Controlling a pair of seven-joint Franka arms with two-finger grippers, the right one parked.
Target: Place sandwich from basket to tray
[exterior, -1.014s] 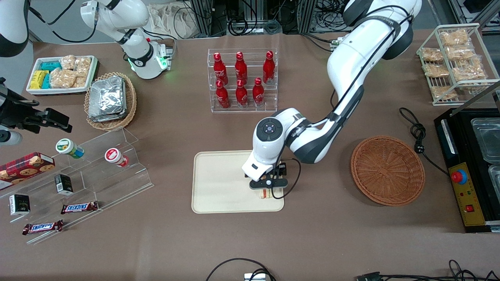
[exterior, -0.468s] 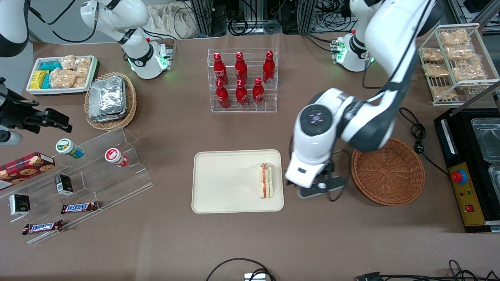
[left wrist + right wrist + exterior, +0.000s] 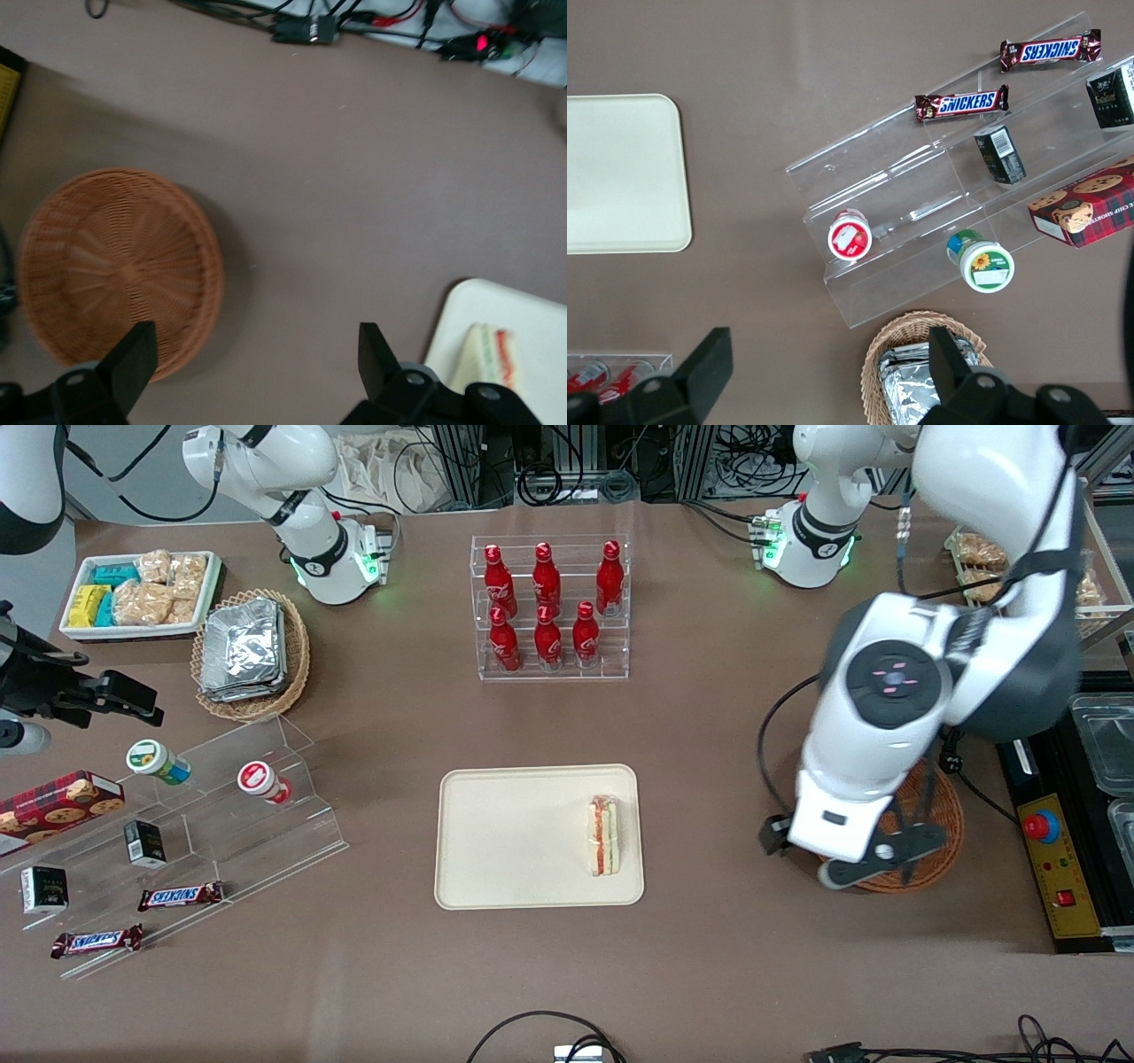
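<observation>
The sandwich (image 3: 604, 835) (image 3: 487, 354), a pale wedge with red and green filling stripes, lies on the cream tray (image 3: 505, 868) (image 3: 532, 328), close to the tray's edge that faces the basket. The reddish-brown wicker basket (image 3: 944, 815) (image 3: 115, 266) is empty and sits toward the working arm's end of the table; the arm covers most of it in the front view. My gripper (image 3: 873, 861) (image 3: 255, 363) hangs open and empty, high over the bare table at the basket's rim nearest the tray.
A clear rack of red bottles (image 3: 549, 607) stands farther from the front camera than the tray. A black cable (image 3: 941, 713) and a black machine with a red button (image 3: 1042, 825) lie beside the basket. A clear stepped shelf of snacks (image 3: 221, 815) stands toward the parked arm's end.
The gripper let go of the sandwich on the tray, then rose and swung sideways to above the basket's rim. The sandwich has stayed on the tray.
</observation>
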